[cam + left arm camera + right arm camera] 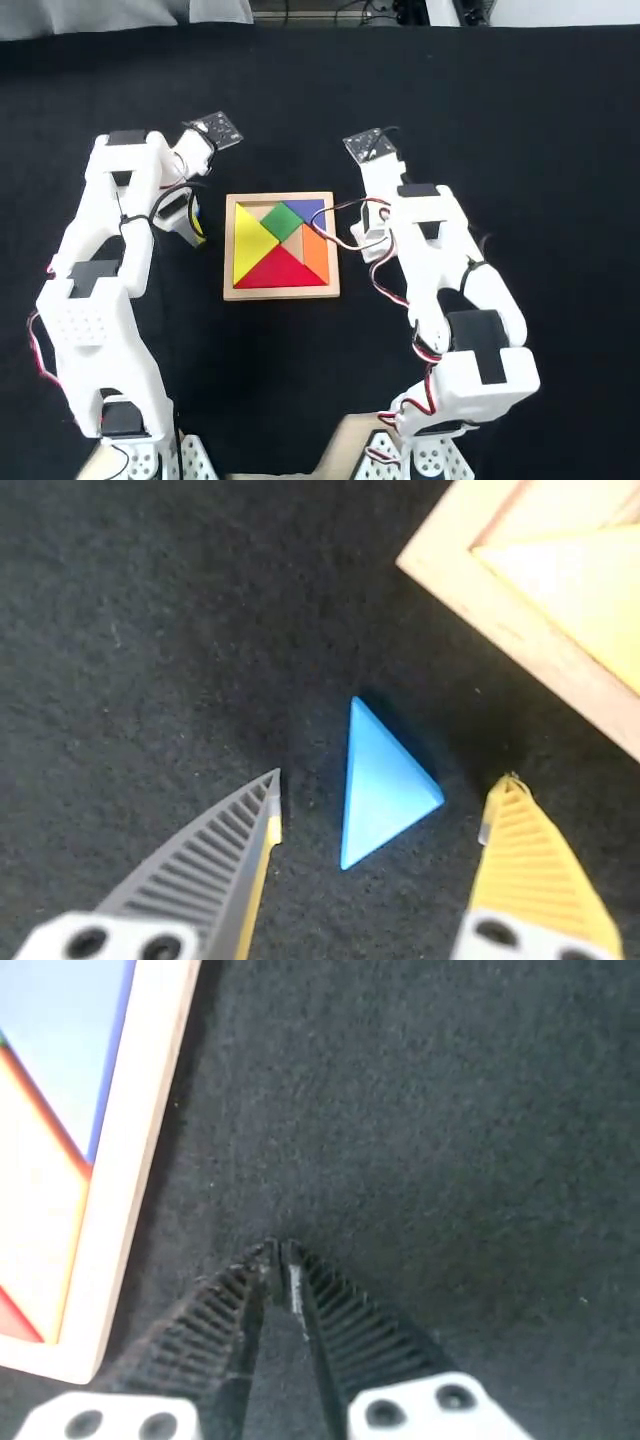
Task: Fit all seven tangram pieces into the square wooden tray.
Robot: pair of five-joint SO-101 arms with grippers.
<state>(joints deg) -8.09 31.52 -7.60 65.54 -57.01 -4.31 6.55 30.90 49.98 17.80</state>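
Observation:
The square wooden tray (281,293) lies mid-table holding a yellow triangle (250,245), a red triangle (283,270), a green piece (283,218), a blue piece (310,210) and an orange piece (317,255). A small patch of bare wood (294,241) shows at its middle. A small light-blue triangle (385,785) lies flat on the black cloth just outside the tray's corner (520,630). My left gripper (390,782) hangs open over it, one finger on either side. My right gripper (280,1252) is shut on nothing, low over the cloth beside the tray's rim (140,1160).
Black cloth covers the whole table. In the high view my left gripper (192,222) stands left of the tray and my right gripper (368,240) right of it. Both arm bases sit at the near edge.

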